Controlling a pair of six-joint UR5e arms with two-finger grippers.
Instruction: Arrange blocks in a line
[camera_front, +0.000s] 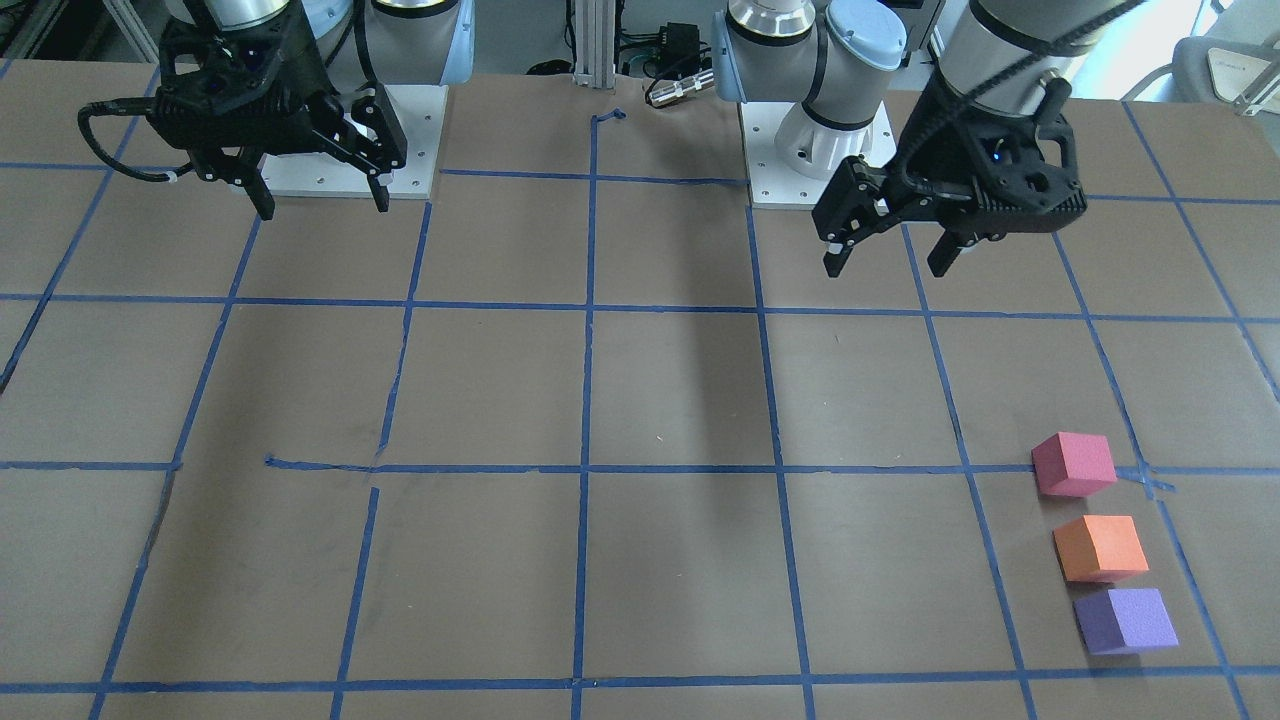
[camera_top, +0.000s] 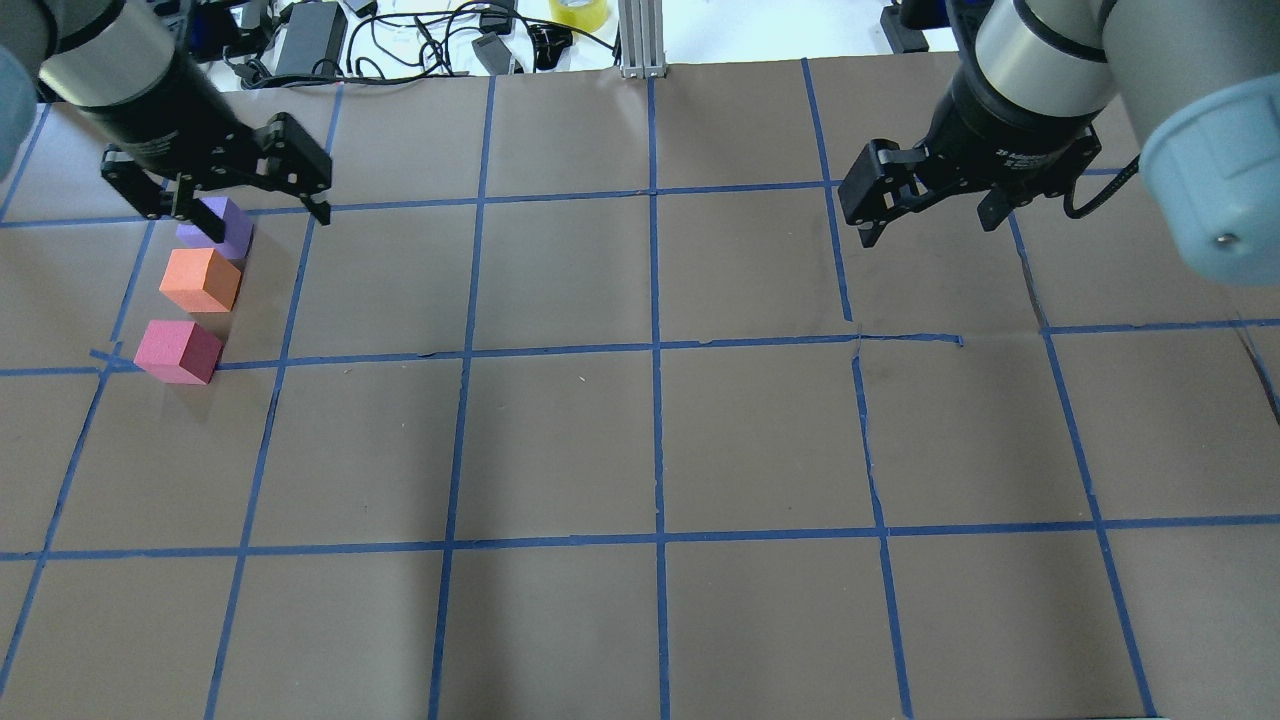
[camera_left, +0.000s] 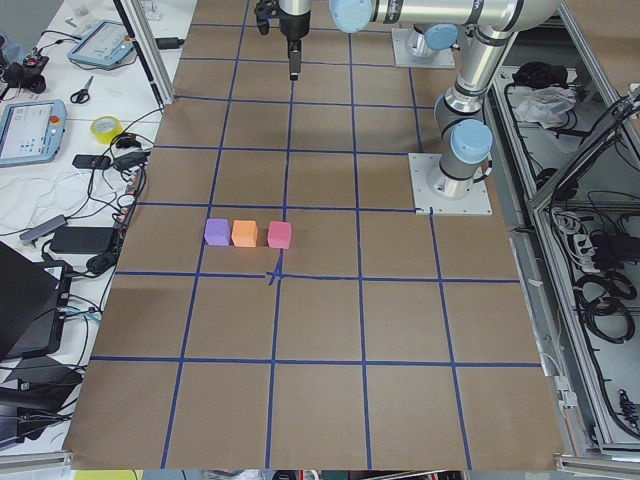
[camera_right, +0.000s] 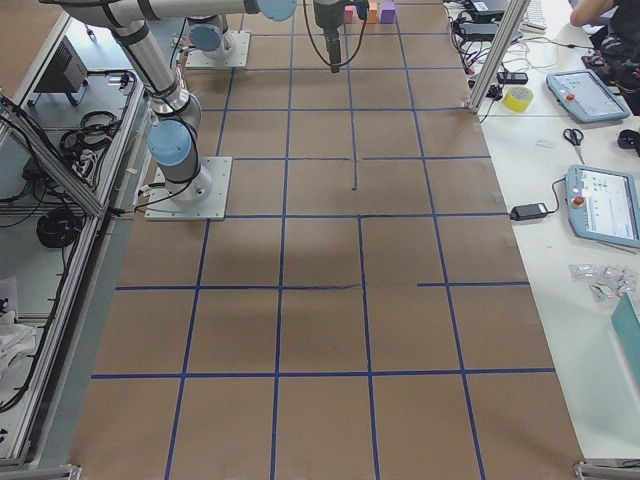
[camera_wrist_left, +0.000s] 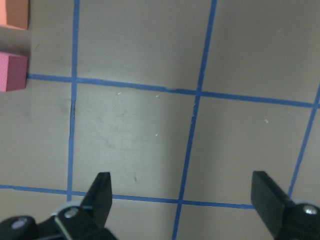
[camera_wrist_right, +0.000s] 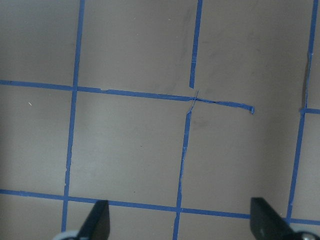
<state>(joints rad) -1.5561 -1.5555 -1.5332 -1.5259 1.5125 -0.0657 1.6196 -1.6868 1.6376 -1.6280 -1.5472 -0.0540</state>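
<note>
Three foam blocks stand in a short row on the brown table: pink-red, orange and purple. The overhead view shows them at the far left: purple, orange, pink-red, with small gaps between them. My left gripper is open and empty, raised above the table and back from the row. Its wrist view shows the open fingers, with the pink-red block and orange block at the left edge. My right gripper is open and empty, far from the blocks.
Blue tape lines divide the table into squares. The two arm base plates sit at the robot's side. Cables, a power brick and a yellow tape roll lie beyond the far edge. Tablets and tools lie on the side bench.
</note>
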